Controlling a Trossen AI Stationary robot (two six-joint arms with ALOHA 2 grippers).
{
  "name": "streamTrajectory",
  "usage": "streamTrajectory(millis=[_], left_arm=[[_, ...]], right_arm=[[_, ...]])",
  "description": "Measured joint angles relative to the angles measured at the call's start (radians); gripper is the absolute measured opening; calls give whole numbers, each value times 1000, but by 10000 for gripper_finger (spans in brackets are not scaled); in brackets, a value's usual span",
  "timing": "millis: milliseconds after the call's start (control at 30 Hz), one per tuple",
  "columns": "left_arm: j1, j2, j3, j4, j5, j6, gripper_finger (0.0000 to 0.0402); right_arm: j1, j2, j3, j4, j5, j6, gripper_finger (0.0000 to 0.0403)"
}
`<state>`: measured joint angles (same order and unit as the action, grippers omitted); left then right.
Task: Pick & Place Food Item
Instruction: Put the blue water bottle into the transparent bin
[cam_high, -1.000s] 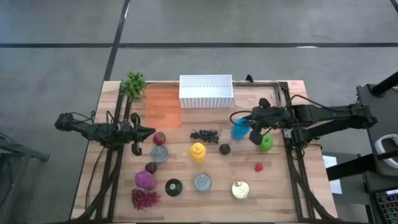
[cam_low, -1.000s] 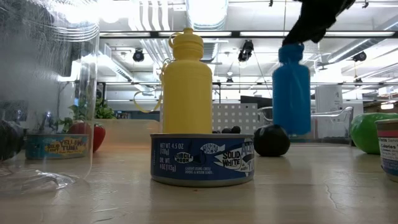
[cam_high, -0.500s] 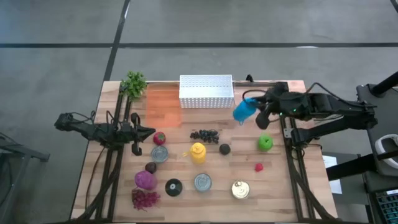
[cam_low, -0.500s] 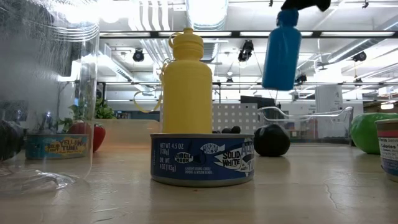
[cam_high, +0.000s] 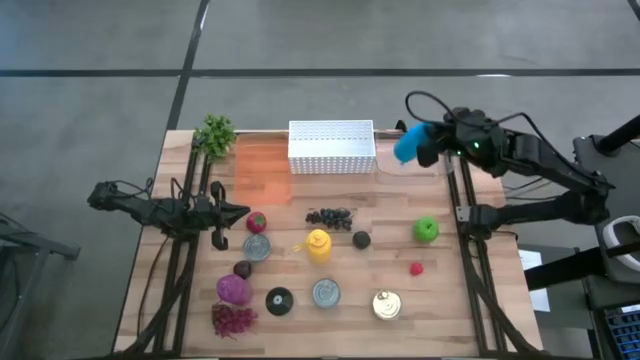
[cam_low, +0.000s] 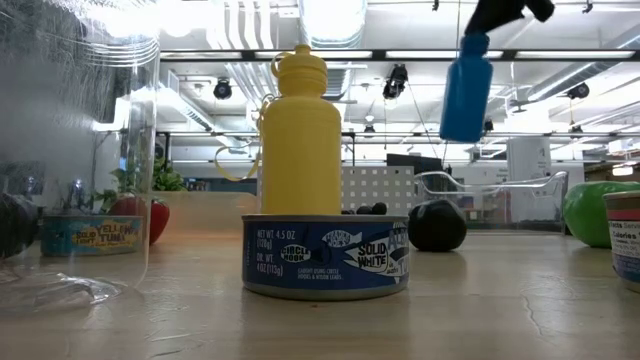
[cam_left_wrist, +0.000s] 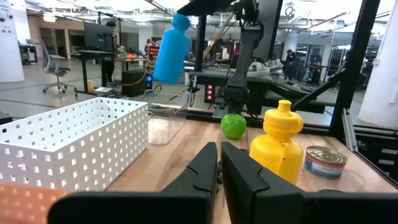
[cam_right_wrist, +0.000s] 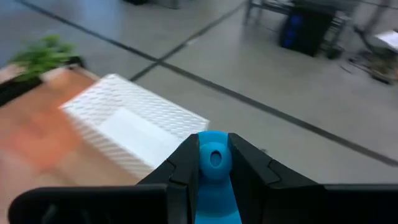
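- Right gripper (cam_high: 432, 143) grasps the blue bottle (cam_high: 409, 143) by its cap end, jaws clenched on it; bottle hangs in the air just beside the white basket (cam_high: 332, 147), above a clear tray (cam_left_wrist: 165, 124).
- Left gripper (cam_left_wrist: 219, 163) is held still above the desk (cam_high: 445, 290) well apart from the basket, jaws closed on nothing.
- Risk: the grip sits only at the cap, so the bottle may swing or slip during the carry.
- Risk: if released tilted, it may tip or roll off the desk edge beside the basket.
- Risk: a low pass may clip the basket wall.
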<state>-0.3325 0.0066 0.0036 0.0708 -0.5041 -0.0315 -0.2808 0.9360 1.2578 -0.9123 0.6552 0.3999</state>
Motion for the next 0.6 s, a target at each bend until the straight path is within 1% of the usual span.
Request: streamTrajectory(millis=[267,433,600], left_arm=[[0,0,0,0,0,0,28],[0,0,0,0,0,0,28],[0,0,0,0,0,0,28]], right_arm=[[-226,0,-81,5,-8,51,65],[-336,1,-147,18,-46,76,65],[-416,1,-229,94,-65,81,65]])
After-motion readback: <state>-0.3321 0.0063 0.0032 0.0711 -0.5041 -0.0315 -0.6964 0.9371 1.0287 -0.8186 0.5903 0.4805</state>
